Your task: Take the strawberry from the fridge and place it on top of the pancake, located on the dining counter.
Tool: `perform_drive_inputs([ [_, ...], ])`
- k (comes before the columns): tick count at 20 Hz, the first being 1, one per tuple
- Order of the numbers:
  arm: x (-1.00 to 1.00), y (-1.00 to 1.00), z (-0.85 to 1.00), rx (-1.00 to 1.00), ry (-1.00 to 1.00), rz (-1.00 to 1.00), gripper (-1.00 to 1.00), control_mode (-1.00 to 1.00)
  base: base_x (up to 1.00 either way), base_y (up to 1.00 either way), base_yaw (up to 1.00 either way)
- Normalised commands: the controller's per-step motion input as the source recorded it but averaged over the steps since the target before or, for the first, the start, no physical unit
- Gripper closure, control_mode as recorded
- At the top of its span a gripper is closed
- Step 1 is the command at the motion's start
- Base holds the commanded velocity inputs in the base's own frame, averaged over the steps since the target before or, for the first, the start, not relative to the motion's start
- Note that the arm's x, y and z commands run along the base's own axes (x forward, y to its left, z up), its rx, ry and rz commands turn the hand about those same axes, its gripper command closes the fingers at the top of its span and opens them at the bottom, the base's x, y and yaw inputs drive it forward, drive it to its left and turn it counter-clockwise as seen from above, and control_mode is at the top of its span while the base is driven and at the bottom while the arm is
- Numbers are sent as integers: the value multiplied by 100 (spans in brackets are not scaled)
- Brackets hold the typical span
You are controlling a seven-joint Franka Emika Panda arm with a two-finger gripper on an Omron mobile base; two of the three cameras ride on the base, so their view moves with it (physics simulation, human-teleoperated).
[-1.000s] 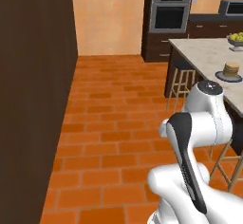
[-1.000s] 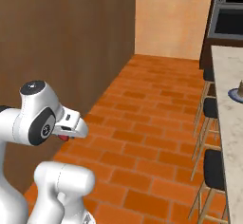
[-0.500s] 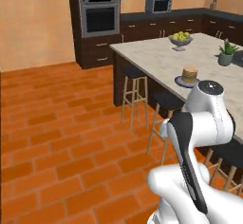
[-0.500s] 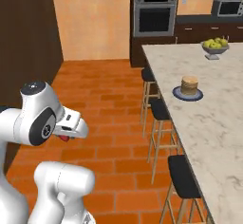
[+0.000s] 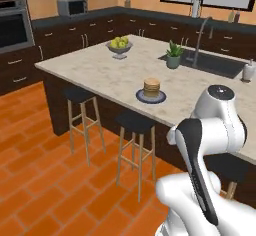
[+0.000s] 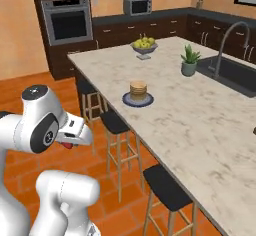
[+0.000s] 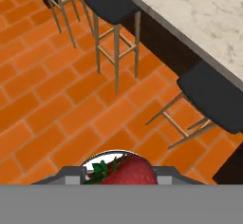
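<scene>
The strawberry (image 7: 130,172), red with green leaves, sits between my gripper's (image 7: 121,176) fingertips, and the gripper is shut on it. From the right base view the gripper (image 6: 75,136) hangs low beside the arm, a red bit of strawberry (image 6: 66,145) showing under it, above the brick floor. The pancake (image 5: 151,86) (image 6: 138,90) is a short tan stack on a dark blue plate near the front edge of the dining counter (image 5: 100,70) (image 6: 200,125) (image 7: 199,4). It stands well ahead of the gripper. The fridge is out of view.
Dark-seated stools (image 5: 135,124) (image 6: 167,185) (image 7: 216,97) line the counter's near side. On the counter are a fruit bowl (image 5: 119,45) (image 6: 144,45), a potted plant (image 5: 173,55) (image 6: 189,61) and a sink with a tall faucet (image 5: 215,62) (image 6: 240,75). Brick floor lies to the left.
The whole picture has swung: the base has turned from the dark wall and floor toward the dining counter, which now stands close. The gripper stays shut on the strawberry.
</scene>
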Motion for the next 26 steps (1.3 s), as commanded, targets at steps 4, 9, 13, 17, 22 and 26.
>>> perform_drive_inputs([
  [4, 0, 0, 0, 0, 0, 0, 100, 100, 64, 3, -77],
  [9, 0, 0, 0, 0, 0, 0, 100, 100, 78, 62, -62],
  [13, 0, 0, 0, 0, 0, 0, 100, 100, 68, 77, -44],
  [17, 0, 0, 0, 0, 0, 0, 100, 100, 57, 62, -29],
  [22, 0, 0, 0, 0, 0, 0, 100, 100, 38, 68, -40],
  [26, 0, 0, 0, 0, 0, 0, 100, 100, 40, 55, -50],
])
